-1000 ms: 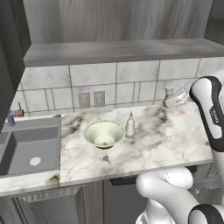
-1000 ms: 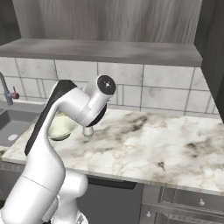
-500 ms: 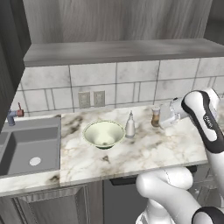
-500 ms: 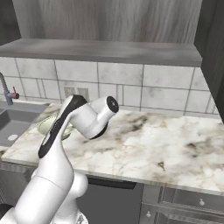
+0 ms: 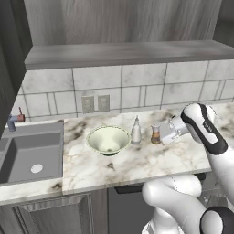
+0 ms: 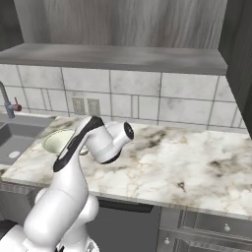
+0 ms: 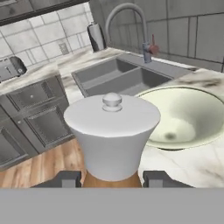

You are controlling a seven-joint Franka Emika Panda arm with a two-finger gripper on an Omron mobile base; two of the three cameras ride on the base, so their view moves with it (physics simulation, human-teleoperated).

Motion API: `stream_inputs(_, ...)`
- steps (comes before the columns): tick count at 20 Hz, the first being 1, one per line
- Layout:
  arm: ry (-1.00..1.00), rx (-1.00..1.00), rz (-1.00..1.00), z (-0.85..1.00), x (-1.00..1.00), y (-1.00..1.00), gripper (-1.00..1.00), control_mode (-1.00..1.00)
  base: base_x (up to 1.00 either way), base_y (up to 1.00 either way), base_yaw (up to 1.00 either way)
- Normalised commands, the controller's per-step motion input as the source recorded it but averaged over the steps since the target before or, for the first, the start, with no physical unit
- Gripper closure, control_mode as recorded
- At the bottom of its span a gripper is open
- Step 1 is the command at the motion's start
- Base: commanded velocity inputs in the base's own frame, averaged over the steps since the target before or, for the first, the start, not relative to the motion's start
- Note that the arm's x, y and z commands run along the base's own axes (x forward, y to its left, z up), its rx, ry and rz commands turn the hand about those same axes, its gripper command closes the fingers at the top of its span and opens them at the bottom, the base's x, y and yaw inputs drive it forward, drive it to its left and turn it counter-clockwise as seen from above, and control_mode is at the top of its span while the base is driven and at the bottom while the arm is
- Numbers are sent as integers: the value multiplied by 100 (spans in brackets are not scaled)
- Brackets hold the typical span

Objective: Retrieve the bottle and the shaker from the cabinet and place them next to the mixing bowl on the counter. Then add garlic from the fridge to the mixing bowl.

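Note:
My gripper (image 5: 161,136) is shut on the small orange-brown shaker (image 5: 155,133), held upright low over the white marble counter (image 5: 137,165); whether its base touches the marble I cannot tell. Just left of it stands the slim white bottle (image 5: 135,130), and left of that the pale cream-green mixing bowl (image 5: 109,140). In the hand view the shaker's pale cap (image 7: 112,127) sits between my fingertips (image 7: 65,179), with the mixing bowl (image 7: 188,116) close behind it. From the right base view my arm covers only the right part of the mixing bowl (image 6: 55,141). The garlic and fridge are out of view.
A grey sink (image 5: 27,157) with a faucet (image 5: 13,119) lies at the counter's left end. Wall outlets (image 5: 95,103) sit behind the bowl, under a grey shelf (image 5: 128,52). A long stretch of marble (image 6: 187,162) runs to the right.
My arm has come down and left with the shaker in its grip, from higher up near the backsplash to a spot just right of the bottle.

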Motion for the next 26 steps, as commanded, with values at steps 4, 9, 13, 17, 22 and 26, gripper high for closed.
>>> stream_inputs(4, 5, 7, -1, -73, 28, 24, 100, -100, 0, 0, 0)
stream_inputs(9, 3, 9, -3, -65, 18, 18, 100, -100, 0, 0, 0)
stream_inputs(13, 0, 11, -2, -38, 7, 1, 100, -100, 0, 0, 0)
stream_inputs(17, 0, 2, 1, -8, 12, 0, 100, -100, 0, 0, 0)
stream_inputs(22, 0, 0, 3, 0, 1, 0, 100, -100, 0, 0, 0)
stream_inputs(26, -1, -3, 1, 0, 0, 0, 100, -100, 0, 0, 0)
